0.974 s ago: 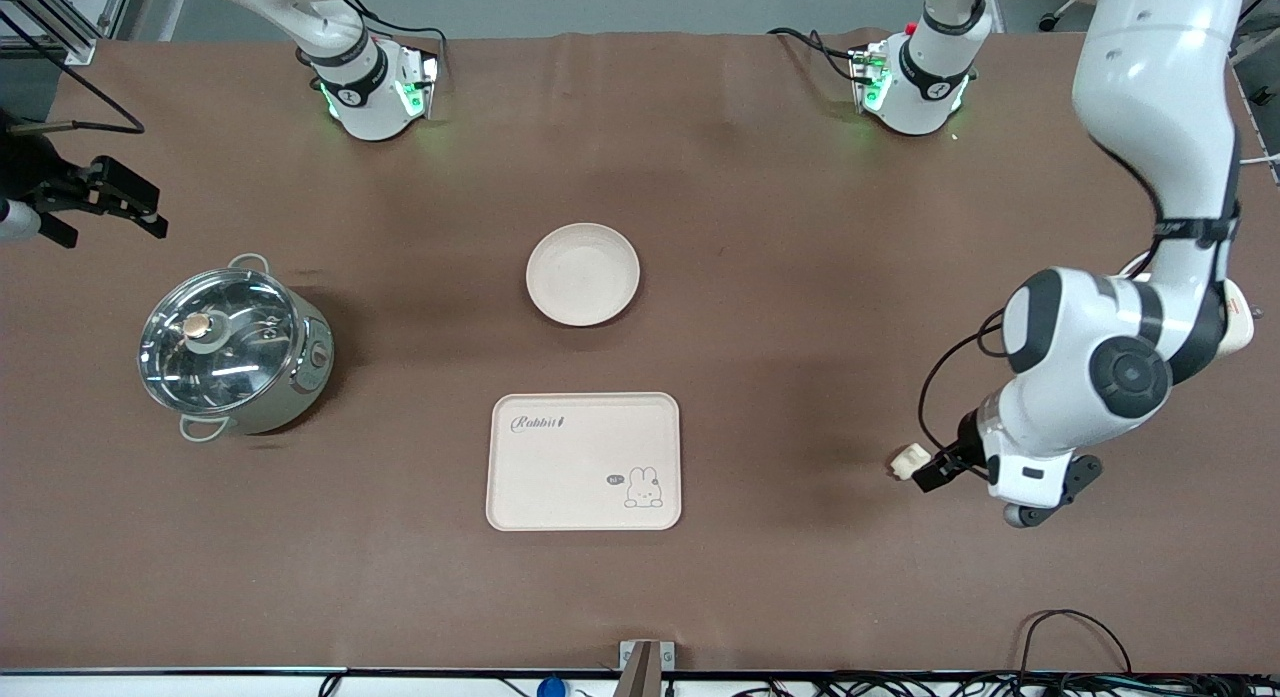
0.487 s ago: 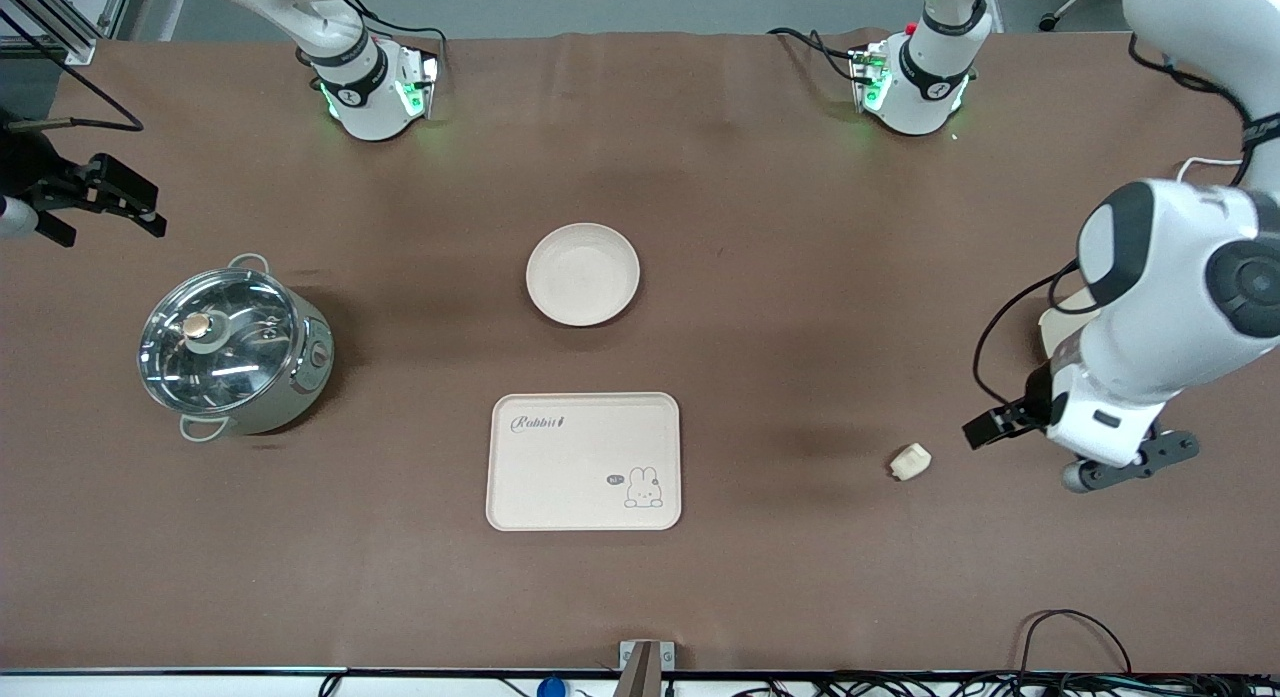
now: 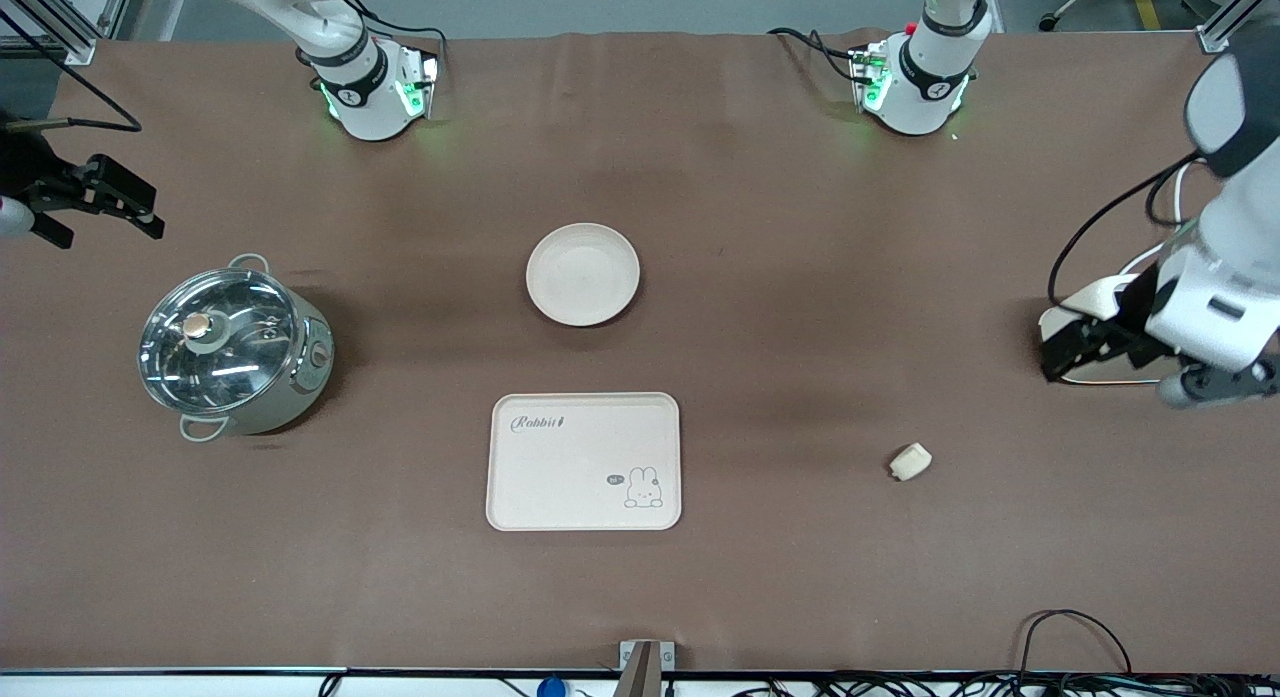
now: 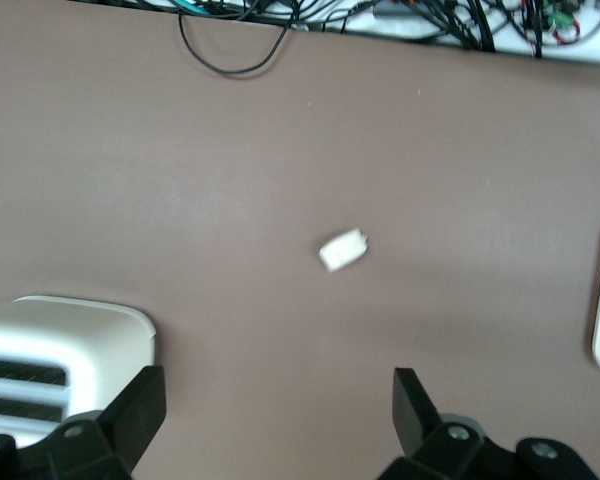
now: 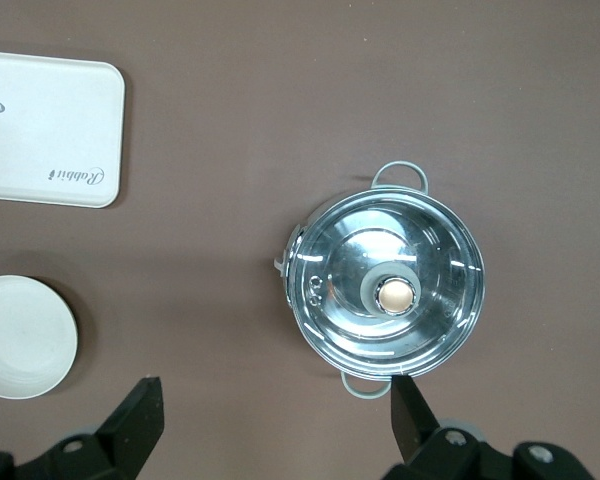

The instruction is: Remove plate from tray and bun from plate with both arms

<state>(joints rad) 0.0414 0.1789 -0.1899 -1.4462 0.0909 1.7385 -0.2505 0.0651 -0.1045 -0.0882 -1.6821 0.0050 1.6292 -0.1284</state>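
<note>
The round cream plate [image 3: 583,274] lies at mid-table, farther from the front camera than the rabbit tray; it also shows in the right wrist view [image 5: 20,337]. The small pale bun [image 3: 910,462] lies alone on the cloth beside the tray, toward the left arm's end; the left wrist view shows it too [image 4: 342,250]. My left gripper [image 3: 1072,349] is open and empty, up over the white toaster's edge, apart from the bun; its jaws stand wide in the left wrist view [image 4: 277,420]. My right gripper [image 3: 148,209] [image 5: 275,420] is open and empty, waiting up in the air beside the pot.
A rectangular cream tray with a rabbit drawing [image 3: 584,461] lies nearer the front camera than the plate. A steel pot with a glass lid [image 3: 232,349] stands toward the right arm's end. A white toaster [image 4: 60,345] sits at the left arm's end, partly hidden by that arm. Cables run along the table's front edge.
My left gripper has drawn away from the bun, rising and moving toward the left arm's end, over the toaster. The bun stays where it lay. The right arm has barely moved.
</note>
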